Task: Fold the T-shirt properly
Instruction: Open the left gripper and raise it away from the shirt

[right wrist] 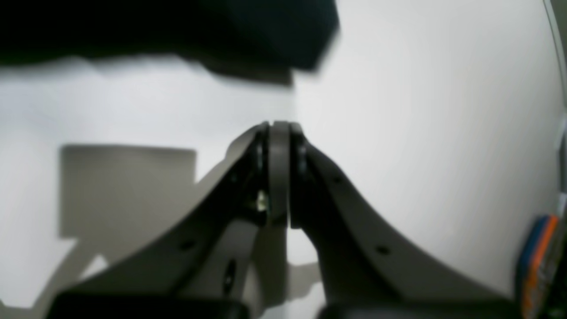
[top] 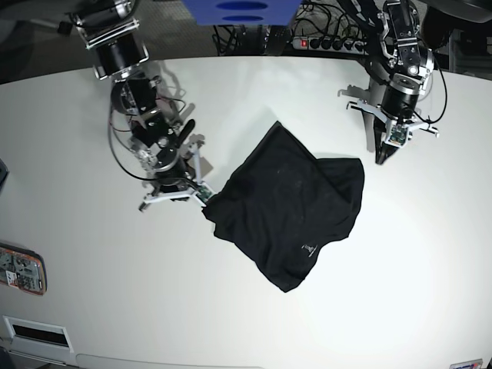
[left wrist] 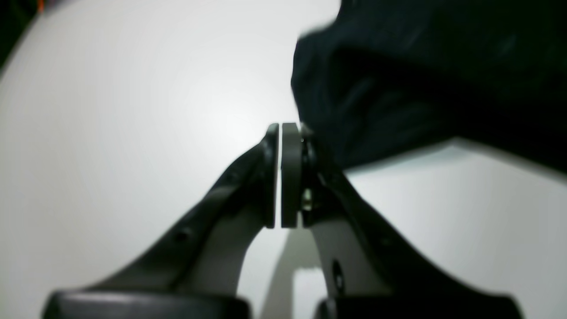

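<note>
My left jaws and right jaws were clenched on nothing above the white tabletop, the black T-shirt's tiny light label unreadable.

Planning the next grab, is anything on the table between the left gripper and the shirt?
Nothing visible. Only bare white table lies between the left gripper and the shirt.

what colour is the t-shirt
Plain black T-shirt, with a tiny light label mark; the base view shows it best.
</note>
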